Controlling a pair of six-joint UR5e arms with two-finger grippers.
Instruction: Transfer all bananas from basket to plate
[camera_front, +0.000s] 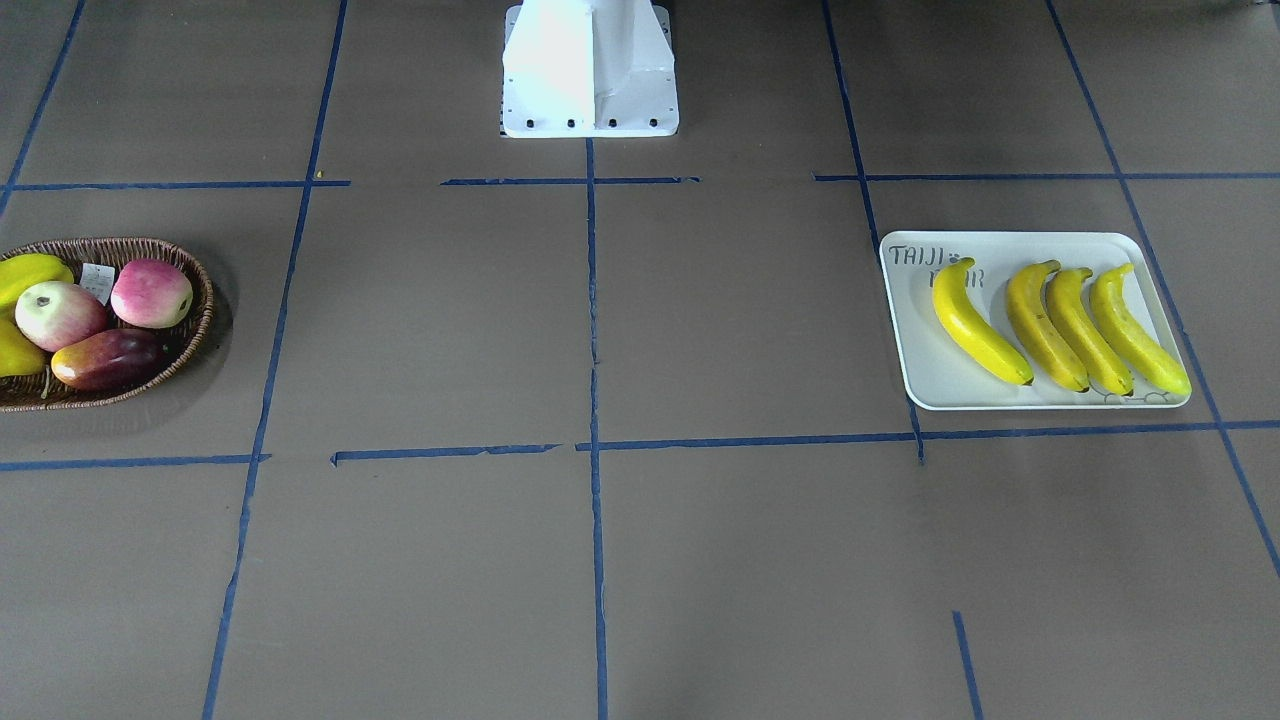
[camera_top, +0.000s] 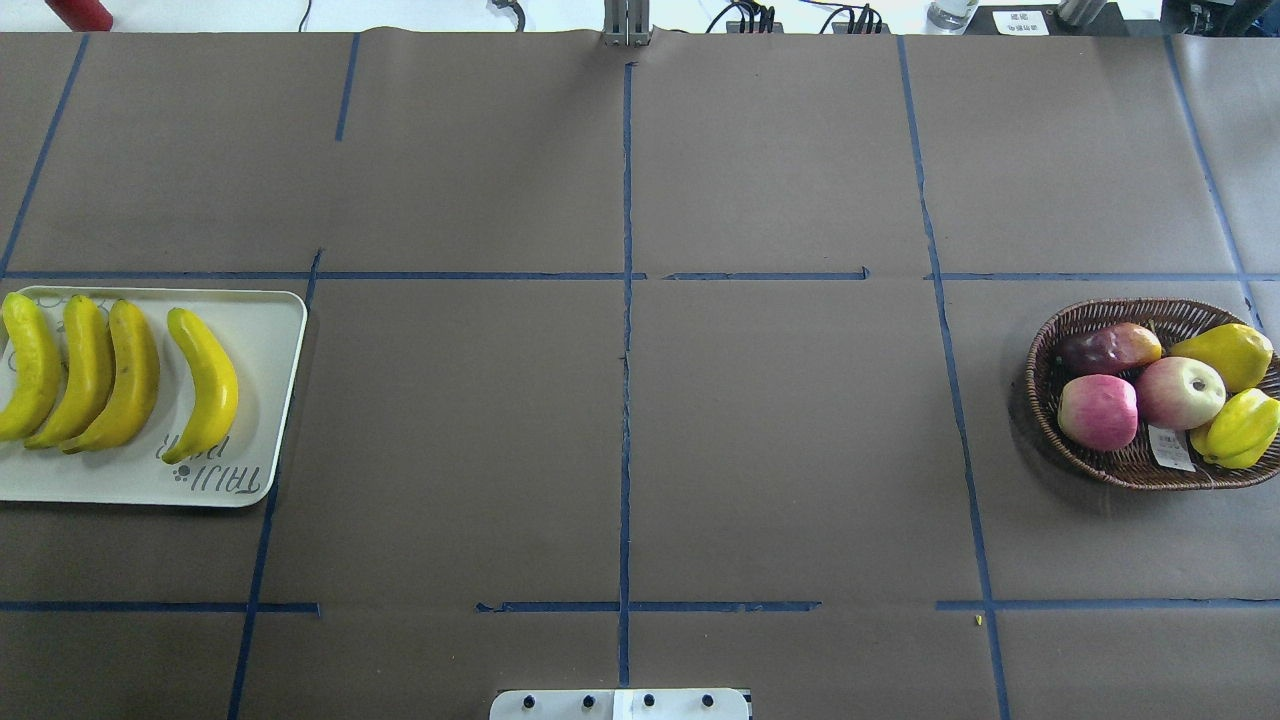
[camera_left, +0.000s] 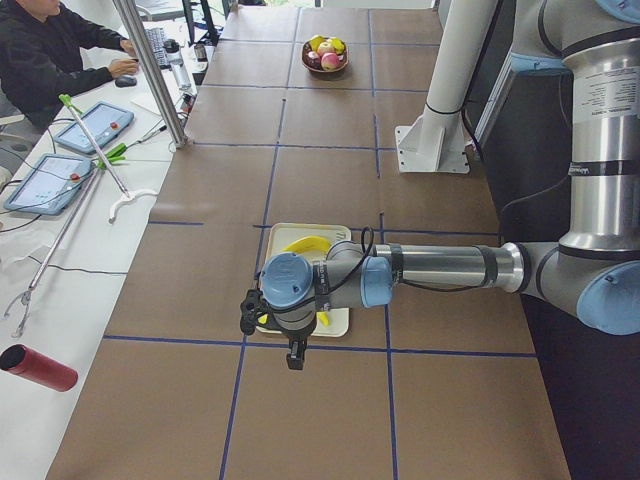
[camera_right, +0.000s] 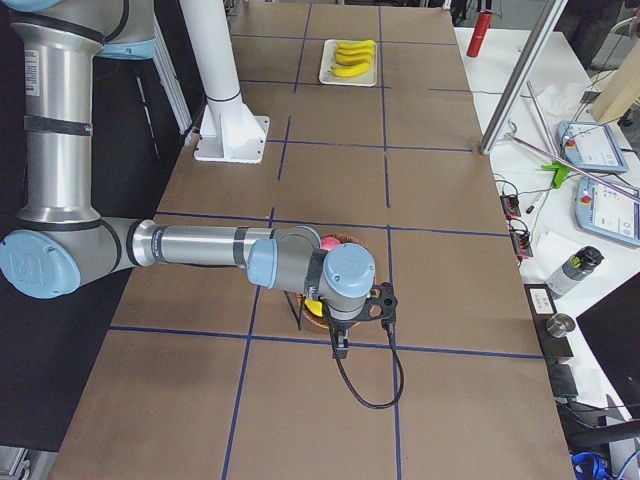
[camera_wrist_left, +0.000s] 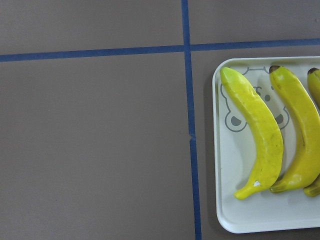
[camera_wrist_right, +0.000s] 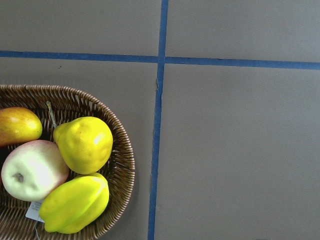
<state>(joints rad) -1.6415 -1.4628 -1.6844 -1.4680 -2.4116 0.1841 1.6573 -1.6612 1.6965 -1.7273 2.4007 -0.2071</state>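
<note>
Several yellow bananas (camera_front: 1060, 325) lie side by side on the plate (camera_front: 930, 385), a pale tray with "TAIJI BEAR" lettering. They show in the overhead view (camera_top: 130, 375) on the plate (camera_top: 270, 330) and in the left wrist view (camera_wrist_left: 257, 130). The wicker basket (camera_front: 195, 270) holds no bananas in the overhead view (camera_top: 1040, 350). My left gripper (camera_left: 296, 360) hangs above the plate's near edge. My right gripper (camera_right: 340, 350) hangs above the basket's near side. Both show only in the side views, and both are open.
The basket holds two pink-red apples (camera_top: 1098, 412), a dark red oval fruit (camera_top: 1108, 348), a yellow pear (camera_wrist_right: 84, 144) and a yellow ridged fruit (camera_wrist_right: 75, 204). The robot's white base (camera_front: 590, 70) stands at the table's edge. Blue tape lines cross the brown table.
</note>
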